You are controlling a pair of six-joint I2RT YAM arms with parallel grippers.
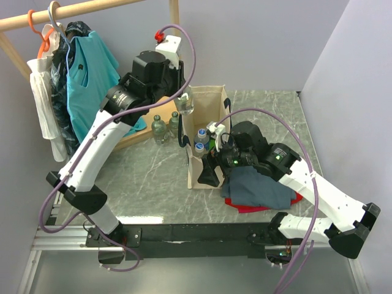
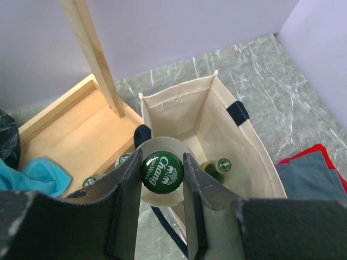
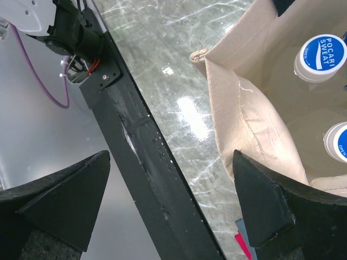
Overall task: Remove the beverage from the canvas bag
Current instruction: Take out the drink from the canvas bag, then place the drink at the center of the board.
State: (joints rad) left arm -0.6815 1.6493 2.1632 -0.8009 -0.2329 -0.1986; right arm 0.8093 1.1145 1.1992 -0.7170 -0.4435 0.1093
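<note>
I see the Chang bottle (image 2: 162, 172) pinched at its neck by my left gripper (image 2: 161, 162), hanging over the rim of the canvas bag (image 2: 219, 130). Pocari Sweat bottles (image 3: 323, 51) stand inside the bag. My right gripper (image 3: 171, 162) is spread wide at the bag's near wall.

Left arm (image 1: 92, 147): white tapered links are joined by rounded black motor housings; a white wrist block with a small red part (image 1: 160, 33) is seen at its end.
Right arm (image 1: 334, 199): the same white shells and black joints are used; small green lights (image 1: 234, 162) are lit on it.
Cables: a thin purple cable (image 1: 193, 58) is looped along each arm.
Left claw (image 2: 161, 181): two flat dark-grey fingers (image 2: 122, 216), with edges worn and speckled pale.
Right claw (image 3: 172, 162): two black wedge-shaped fingers (image 3: 59, 197), with a matte surface.
</note>
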